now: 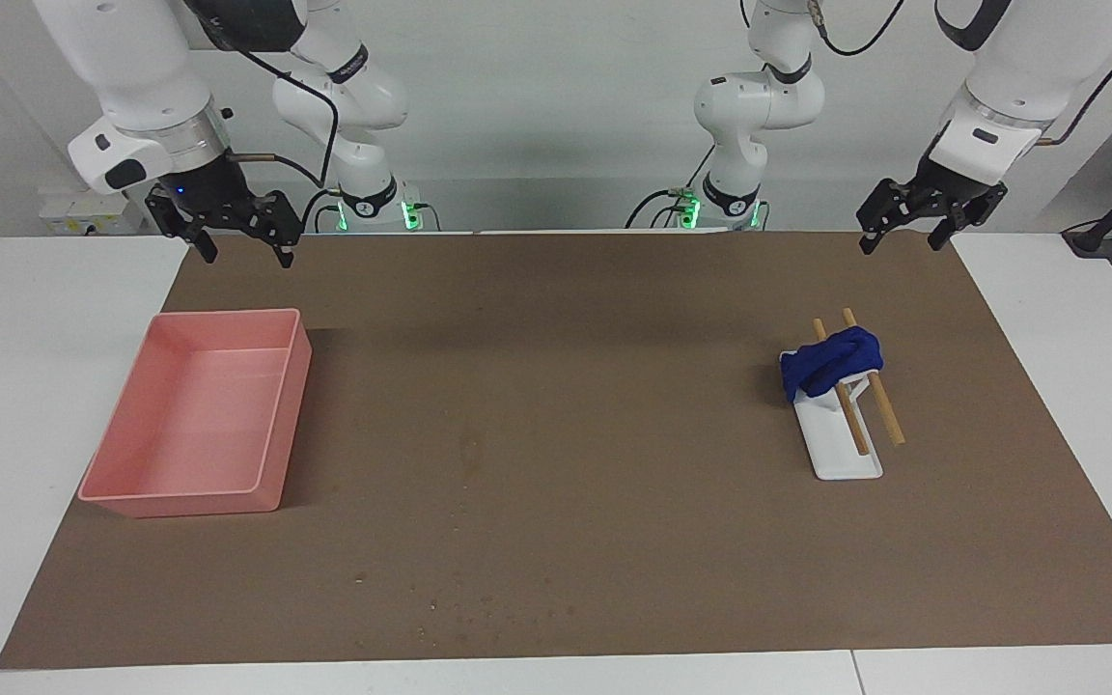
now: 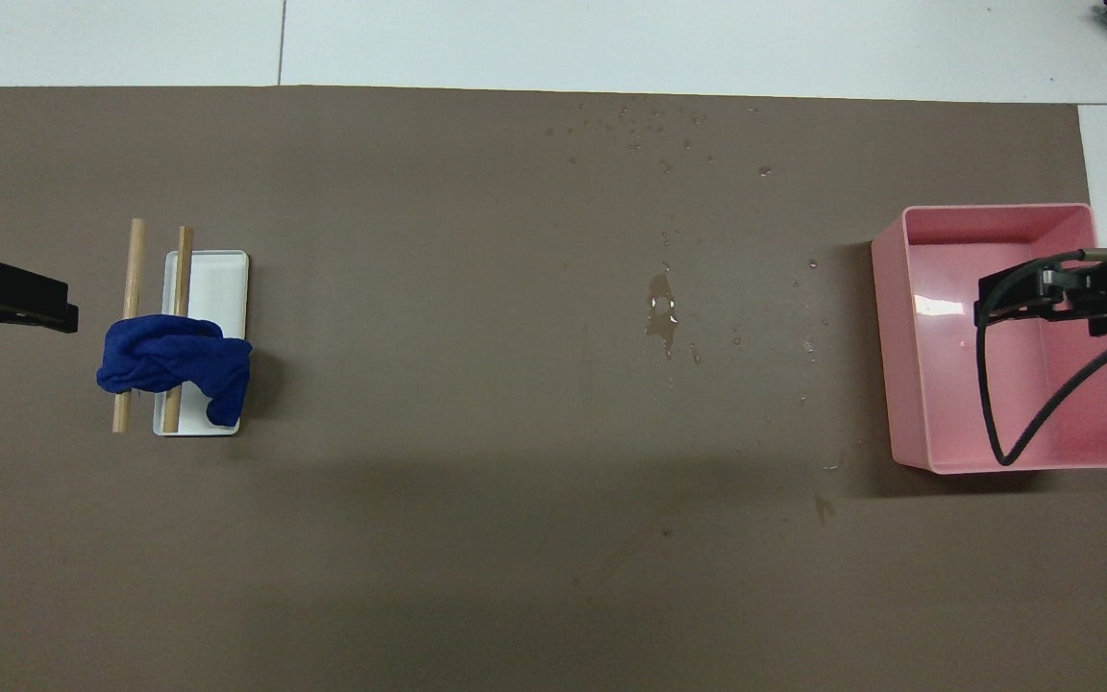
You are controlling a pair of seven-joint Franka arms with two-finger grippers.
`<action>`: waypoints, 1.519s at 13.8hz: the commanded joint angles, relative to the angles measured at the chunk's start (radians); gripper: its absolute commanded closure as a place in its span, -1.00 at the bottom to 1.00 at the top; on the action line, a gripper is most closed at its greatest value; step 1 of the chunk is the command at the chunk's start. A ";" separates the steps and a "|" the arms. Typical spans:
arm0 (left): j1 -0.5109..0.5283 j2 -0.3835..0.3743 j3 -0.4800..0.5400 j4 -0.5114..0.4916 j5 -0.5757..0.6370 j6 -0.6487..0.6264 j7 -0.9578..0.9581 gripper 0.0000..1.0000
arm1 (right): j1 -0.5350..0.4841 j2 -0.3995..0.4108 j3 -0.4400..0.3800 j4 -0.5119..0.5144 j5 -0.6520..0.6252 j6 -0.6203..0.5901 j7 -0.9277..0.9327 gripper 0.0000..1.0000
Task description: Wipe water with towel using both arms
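The blue towel point(image 1: 831, 362) point(image 2: 174, 365) hangs bunched over two wooden rods of a white rack point(image 1: 846, 454) point(image 2: 217, 279) at the left arm's end of the brown mat. The water is a small puddle with droplets mid-mat point(image 2: 661, 308) point(image 1: 469, 446) and a scatter of specks near the mat's edge farthest from the robots point(image 2: 654, 125) point(image 1: 488, 608). My left gripper point(image 1: 903, 243) point(image 2: 35, 303) is open and empty, raised in the air beside the rack. My right gripper point(image 1: 244, 253) point(image 2: 1034, 293) is open and empty, raised over the pink bin.
An empty pink bin point(image 1: 276, 454) point(image 2: 885, 356) stands at the right arm's end of the mat. The brown mat point(image 1: 614, 338) covers most of the white table. A black cable point(image 2: 1005, 423) hangs from the right arm over the bin.
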 commanded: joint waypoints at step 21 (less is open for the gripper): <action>0.029 -0.112 0.005 -0.578 0.020 0.586 -1.298 -1.00 | -0.008 -0.030 0.009 -0.048 0.019 -0.009 -0.015 -1.00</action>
